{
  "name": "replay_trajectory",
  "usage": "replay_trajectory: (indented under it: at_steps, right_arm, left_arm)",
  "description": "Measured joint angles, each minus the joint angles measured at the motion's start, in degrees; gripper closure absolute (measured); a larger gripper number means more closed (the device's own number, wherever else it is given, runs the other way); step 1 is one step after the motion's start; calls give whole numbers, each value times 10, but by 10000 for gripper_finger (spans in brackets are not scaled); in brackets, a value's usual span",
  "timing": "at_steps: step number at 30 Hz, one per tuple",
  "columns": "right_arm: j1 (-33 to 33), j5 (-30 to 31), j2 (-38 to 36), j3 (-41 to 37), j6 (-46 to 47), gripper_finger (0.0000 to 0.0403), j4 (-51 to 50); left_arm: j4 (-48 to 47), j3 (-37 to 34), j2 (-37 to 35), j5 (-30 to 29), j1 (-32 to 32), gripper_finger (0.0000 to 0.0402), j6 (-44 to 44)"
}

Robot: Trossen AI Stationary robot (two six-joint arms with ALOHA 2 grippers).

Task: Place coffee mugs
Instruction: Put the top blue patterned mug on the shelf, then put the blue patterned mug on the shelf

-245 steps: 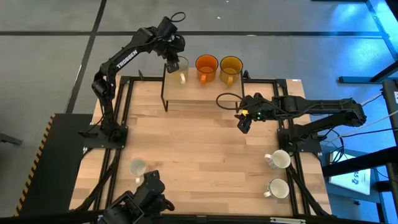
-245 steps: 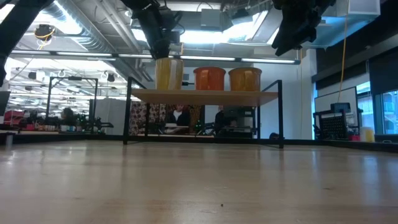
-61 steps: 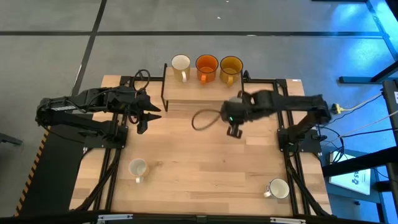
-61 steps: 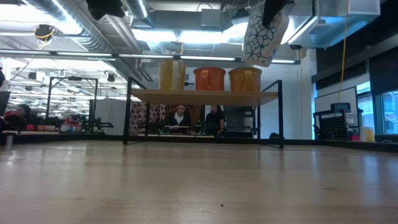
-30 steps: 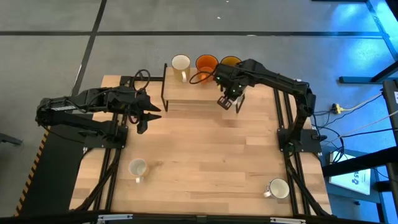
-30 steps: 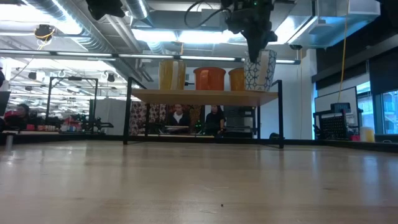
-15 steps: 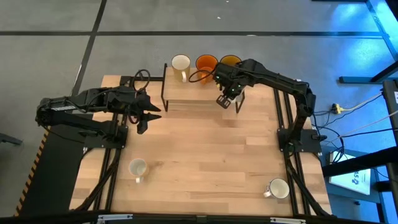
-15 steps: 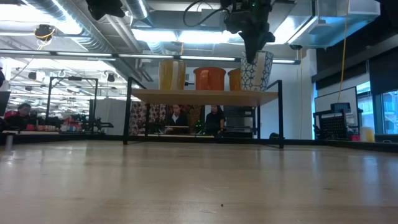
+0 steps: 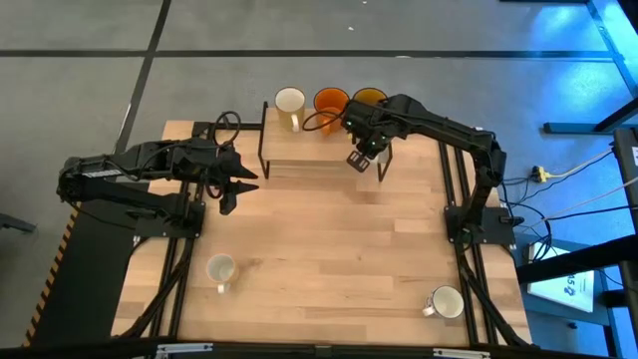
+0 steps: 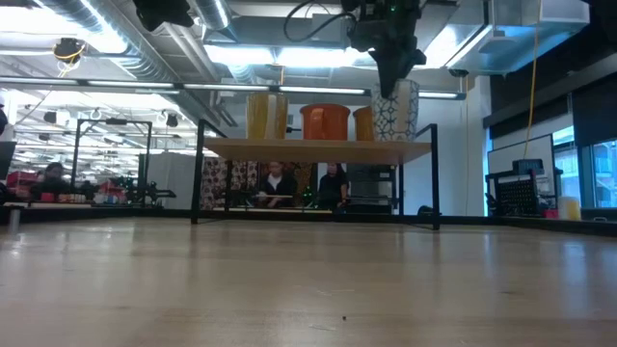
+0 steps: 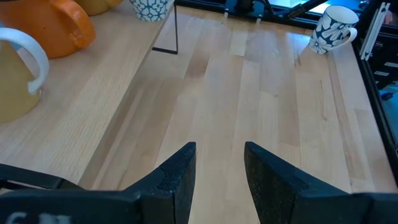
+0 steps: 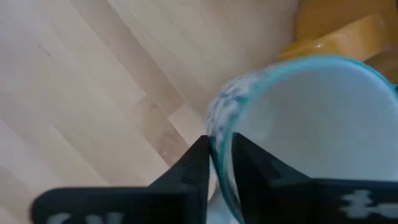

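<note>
A low shelf [image 10: 318,147] at the table's far edge carries a cream mug [image 9: 290,103], an orange mug [image 9: 331,102] and an amber mug [image 9: 371,97]. A white mug with a dark pattern [image 10: 395,111] stands upright on its base at the shelf's right end. My right gripper [image 12: 219,163] hangs over it, pointing down, slightly open, with one finger on either side of the mug's rim. My left gripper [image 11: 219,180] waits open over the table's left part, holding nothing. My right gripper has one finger [image 12: 252,168] inside the patterned mug and one outside, astride its teal rim [image 12: 214,146], coming from above. A strip of the white inner wall shows between rim and inner finger. Whether the outer finger touches the wall, I cannot tell.
Two more mugs stand on the table: a white one [image 9: 219,268] near the left front and a patterned one [image 9: 446,301] at the right front. The shelf's black frame posts [image 10: 434,173] rise from the table. The wooden middle of the table [image 9: 329,249] is bare.
The patterned mug, tilted at the shelf's right end a second ago, now stands upright on the shelf. My right gripper has stayed over it in nearly the same place.
</note>
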Motion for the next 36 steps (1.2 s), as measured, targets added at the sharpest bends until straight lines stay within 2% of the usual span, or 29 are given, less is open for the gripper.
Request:
replay_trajectory:
  at_steps: [6,10,13,22,28,32,36]
  right_arm:
    - [1,26,0,0,0,304,-1]
    - [1,48,0,0,2,295,8]
    - [1,39,0,7,2,295,11]
    - [31,15,0,103,18,297,-24]
    - [119,4,-1,176,19,297,-22]
    - [200,3,-2,178,19,297,-27]
    - [283,3,-4,178,72,297,-25]
  left_arm:
    - [0,0,0,0,0,271,0]
    - [0,0,0,0,0,271,0]
    - [0,0,0,0,0,271,-1]
    - [0,0,0,4,0,271,-2]
    - [0,0,0,7,0,271,-5]
    - [0,0,0,8,0,271,-16]
    - [0,0,0,25,0,271,-19]
